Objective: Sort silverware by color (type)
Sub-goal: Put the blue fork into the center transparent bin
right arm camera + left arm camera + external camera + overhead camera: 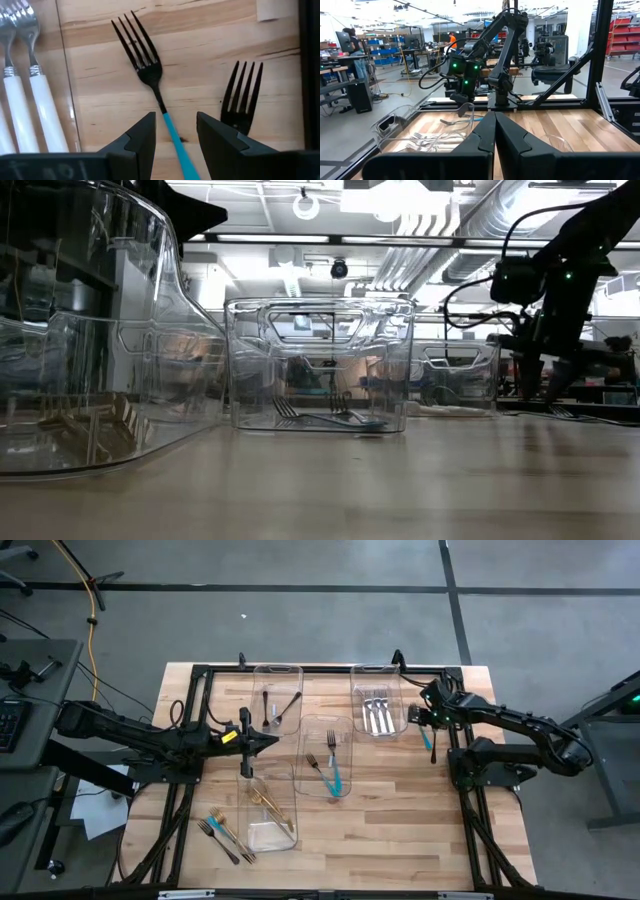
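My right gripper [175, 120] is open and hangs low over the table's far right, just right of the bin of white-handled silver forks [377, 712]. Its fingers stand on either side of the teal handle [171, 134] of a black-tined fork [145, 62] lying flat on the wood, without touching it. A second black fork [242, 97] lies flat beside it. My left gripper [272, 741] is shut and empty, held above the table among the bins. Several loose forks [226, 834] lie flat near the table's near left edge.
Clear bins stand on the table: black utensils in the far-left one [277, 705], teal-handled forks in the middle one [330, 770], gold forks in the near-left one [268, 808]. A black frame [320, 668] rims the table. Bare wood lies toward the near right.
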`<state>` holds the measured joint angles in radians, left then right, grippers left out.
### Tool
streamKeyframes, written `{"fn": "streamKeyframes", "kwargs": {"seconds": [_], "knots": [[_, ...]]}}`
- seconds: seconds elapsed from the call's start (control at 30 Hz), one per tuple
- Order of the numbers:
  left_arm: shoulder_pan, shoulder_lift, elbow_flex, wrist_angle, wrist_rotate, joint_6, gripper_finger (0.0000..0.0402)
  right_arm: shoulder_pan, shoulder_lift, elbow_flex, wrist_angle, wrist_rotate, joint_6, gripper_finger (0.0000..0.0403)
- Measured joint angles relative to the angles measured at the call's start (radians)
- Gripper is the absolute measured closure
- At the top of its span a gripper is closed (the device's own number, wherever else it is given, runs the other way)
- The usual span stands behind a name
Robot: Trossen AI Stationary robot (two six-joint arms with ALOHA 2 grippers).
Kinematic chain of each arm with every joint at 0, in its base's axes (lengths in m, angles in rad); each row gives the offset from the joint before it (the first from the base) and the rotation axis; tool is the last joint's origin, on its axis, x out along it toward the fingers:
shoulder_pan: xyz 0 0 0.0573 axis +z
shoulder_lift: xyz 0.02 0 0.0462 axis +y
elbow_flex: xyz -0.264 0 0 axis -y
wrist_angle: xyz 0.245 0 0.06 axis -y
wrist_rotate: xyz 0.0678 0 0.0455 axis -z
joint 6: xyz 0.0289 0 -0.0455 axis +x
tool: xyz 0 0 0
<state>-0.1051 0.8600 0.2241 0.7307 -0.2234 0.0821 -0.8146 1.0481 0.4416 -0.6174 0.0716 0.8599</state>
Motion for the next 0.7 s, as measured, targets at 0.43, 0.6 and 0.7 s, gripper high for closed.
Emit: {"fn": "streamKeyframes", "kwargs": {"seconds": [0.43, 0.6, 0.7], "knots": [[0.000, 0.000, 0.000, 0.000, 0.000, 0.000, 0.0401, -0.061, 0.169, 0.010, -0.003, -0.102, -0.003, 0.0265], [0.000, 0.000, 0.000, 0.000, 0.000, 0.000, 0.0401, -0.060, 0.200, 0.014, -0.005, -0.096, -0.012, 0.0265], [0.000, 0.000, 0.000, 0.000, 0.000, 0.000, 0.0401, -0.058, 0.205, 0.028, -0.026, -0.075, -0.013, 0.0265]]}}
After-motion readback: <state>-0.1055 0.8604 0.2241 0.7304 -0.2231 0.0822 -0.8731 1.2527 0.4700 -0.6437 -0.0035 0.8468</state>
